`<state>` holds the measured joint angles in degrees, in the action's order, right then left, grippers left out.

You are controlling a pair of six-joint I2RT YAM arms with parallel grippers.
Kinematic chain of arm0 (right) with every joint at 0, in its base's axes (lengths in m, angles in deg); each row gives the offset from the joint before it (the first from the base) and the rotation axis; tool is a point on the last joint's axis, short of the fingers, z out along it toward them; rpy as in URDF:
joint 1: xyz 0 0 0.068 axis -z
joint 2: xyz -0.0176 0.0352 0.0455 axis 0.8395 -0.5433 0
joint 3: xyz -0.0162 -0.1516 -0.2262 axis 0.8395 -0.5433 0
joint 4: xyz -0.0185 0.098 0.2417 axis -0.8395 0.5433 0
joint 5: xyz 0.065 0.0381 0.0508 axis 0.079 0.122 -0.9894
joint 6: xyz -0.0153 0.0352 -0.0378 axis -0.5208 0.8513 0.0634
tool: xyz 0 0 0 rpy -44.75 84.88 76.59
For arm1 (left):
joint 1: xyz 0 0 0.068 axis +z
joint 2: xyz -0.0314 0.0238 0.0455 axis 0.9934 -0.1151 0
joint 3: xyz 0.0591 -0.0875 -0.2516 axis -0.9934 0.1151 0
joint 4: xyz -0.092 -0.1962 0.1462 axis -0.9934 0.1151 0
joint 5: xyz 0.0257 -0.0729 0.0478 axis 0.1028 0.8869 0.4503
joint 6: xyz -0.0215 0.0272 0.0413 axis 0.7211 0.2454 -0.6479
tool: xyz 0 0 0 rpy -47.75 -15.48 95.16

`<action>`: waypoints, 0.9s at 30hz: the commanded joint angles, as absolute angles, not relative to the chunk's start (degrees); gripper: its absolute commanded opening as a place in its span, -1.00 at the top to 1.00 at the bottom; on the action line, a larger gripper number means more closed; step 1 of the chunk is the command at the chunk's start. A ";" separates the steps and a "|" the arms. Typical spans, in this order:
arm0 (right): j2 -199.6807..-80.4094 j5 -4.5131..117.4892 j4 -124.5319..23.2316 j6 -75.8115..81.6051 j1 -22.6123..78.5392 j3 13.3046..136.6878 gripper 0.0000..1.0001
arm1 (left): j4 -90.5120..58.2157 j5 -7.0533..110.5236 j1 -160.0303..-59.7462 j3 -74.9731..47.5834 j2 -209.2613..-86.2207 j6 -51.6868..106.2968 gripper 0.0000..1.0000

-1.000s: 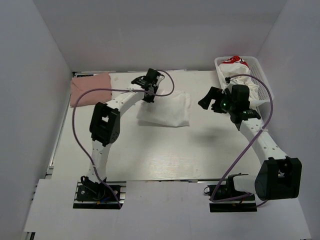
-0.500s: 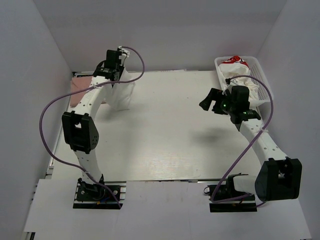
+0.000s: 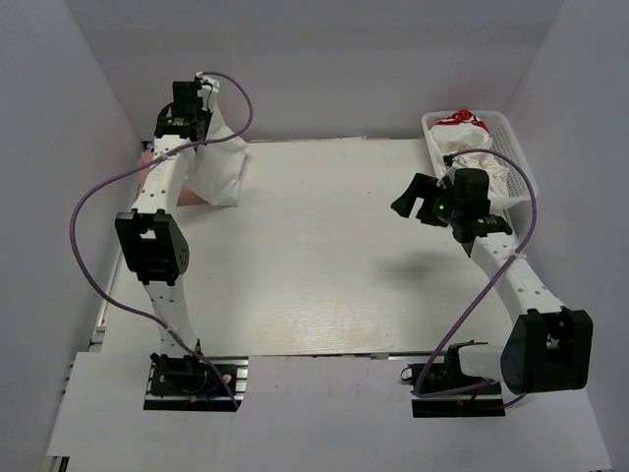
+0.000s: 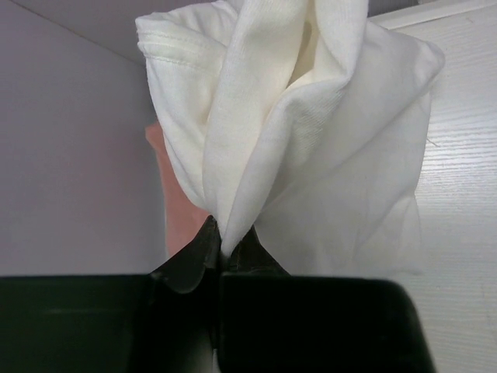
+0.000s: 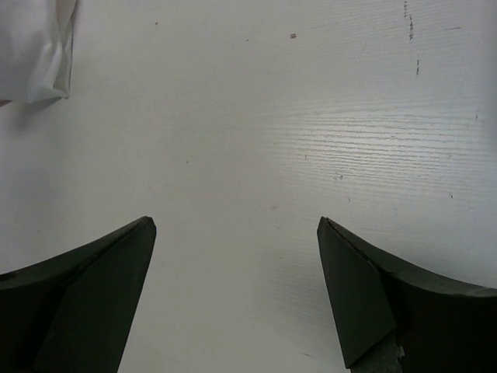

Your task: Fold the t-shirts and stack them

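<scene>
Far-left corner of the table (image 3: 324, 256): a dusty-pink t-shirt (image 3: 186, 196) lies flat against the left wall (image 4: 70, 155), mostly covered from above by the cloth hanging in front of it. In the left wrist view it shows as a pink strip between the wall and the white fabric.

Above it, the left arm reaches out to the far edge. The left gripper (image 4: 219, 247) has its jaws pressed together on a fold of a white t-shirt (image 3: 218, 165). The garment is bunched into several layers with a stitched hem visible at the upper left of the wrist view. It hangs from the pinch point, and seen from above its lower edge is over the pink t-shirt and the table's far-left corner. Whether the hem touches the pink cloth cannot be told.

Centre: bare pale wood-grain tabletop.

Right of centre: the right gripper (image 5: 235, 222) hovers above the table with its jaws spread wide and nothing between them. Its wrist view shows only tabletop, plus a corner of white cloth at the upper left edge.

Far-right corner: a white mesh basket (image 3: 506, 128) stands just behind the right wrist. It holds a red-printed t-shirt (image 3: 460, 121) at its far end and a crumpled pale t-shirt (image 3: 484, 162) nearer the arm.
</scene>
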<state>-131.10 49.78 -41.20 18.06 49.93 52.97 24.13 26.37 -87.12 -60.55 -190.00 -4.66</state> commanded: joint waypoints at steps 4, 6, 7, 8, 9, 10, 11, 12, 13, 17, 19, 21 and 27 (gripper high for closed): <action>-131.74 48.40 -43.42 19.55 49.62 55.79 -0.81 | 20.76 29.40 -84.27 -66.94 -189.49 -1.60 1.00; -131.56 48.48 -43.42 19.46 49.80 55.61 -0.81 | 21.28 30.63 -82.86 -69.22 -190.02 -0.62 1.00; -131.47 48.66 -43.60 19.72 49.71 55.61 -0.81 | 21.29 31.25 -81.99 -69.23 -190.89 0.16 1.00; -131.47 48.83 -43.51 19.55 49.88 55.61 -0.81 | 21.29 31.26 -81.11 -69.84 -191.60 0.86 1.00; -131.56 49.01 -43.34 19.46 49.80 55.79 -0.81 | 21.29 31.78 -81.10 -69.85 -191.60 0.87 1.00; -131.65 49.45 -42.90 19.37 49.80 55.87 -0.81 | 21.29 32.39 -80.32 -69.85 -192.39 1.39 1.00; -131.82 49.80 -42.37 19.20 49.71 56.31 -0.81 | 21.29 32.40 -79.53 -69.85 -192.92 2.01 1.00; -131.91 49.98 -42.28 19.02 49.88 56.58 -0.81 | 21.29 32.40 -79.52 -69.85 -193.88 2.01 1.00; -132.09 50.33 -41.67 18.85 49.80 56.84 -0.81 | 21.81 33.01 -78.74 -69.85 -194.41 2.62 1.00; -132.79 51.30 -40.52 18.85 49.80 58.07 -0.81 | 21.12 33.01 -76.97 -68.70 -196.17 3.94 1.00; -133.41 50.95 -40.61 19.54 49.88 58.86 -0.81 | 21.11 32.49 -75.49 -68.70 -197.83 3.95 1.00; -134.11 51.03 -40.43 19.90 49.71 59.65 -0.81 | 19.97 32.49 -74.78 -68.70 -198.45 4.56 1.00; -134.99 51.38 -40.17 21.48 49.36 60.36 -0.81 | 15.84 29.15 -72.93 -69.85 -201.97 4.04 -0.48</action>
